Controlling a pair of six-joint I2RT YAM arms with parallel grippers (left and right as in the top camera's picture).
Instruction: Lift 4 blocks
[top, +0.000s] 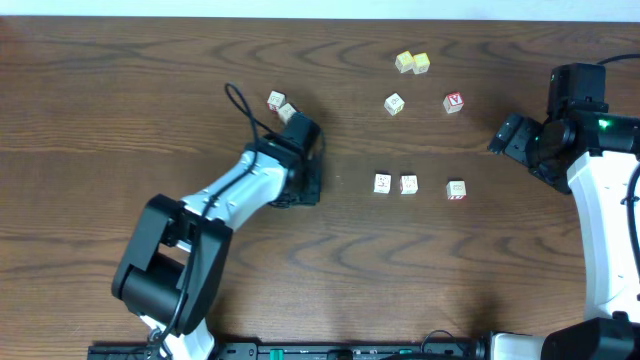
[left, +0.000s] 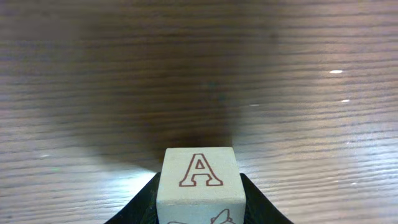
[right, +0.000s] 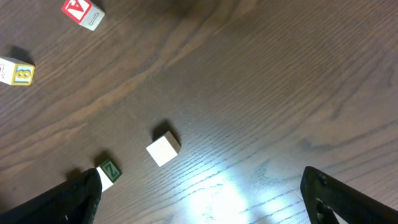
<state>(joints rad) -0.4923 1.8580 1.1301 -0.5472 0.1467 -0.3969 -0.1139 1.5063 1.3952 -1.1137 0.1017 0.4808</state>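
1. A wooden table (top: 120, 60); small cubes lie scattered over its far half.
2. The left gripper (top: 292, 120) is left of centre; it pinches the A block (left: 200, 186) from both sides.
3. The right gripper (right: 202, 199) is at the right edge; its jaws are spread wide on nothing.
4. No other block sits just beside the held one; a row of three blocks (top: 409, 184) lies mid-table.

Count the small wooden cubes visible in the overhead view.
9 small wooden cubes: two upper left; two yellowish ones top centre; two below those; three in a mid-table row. The arm may hide more.
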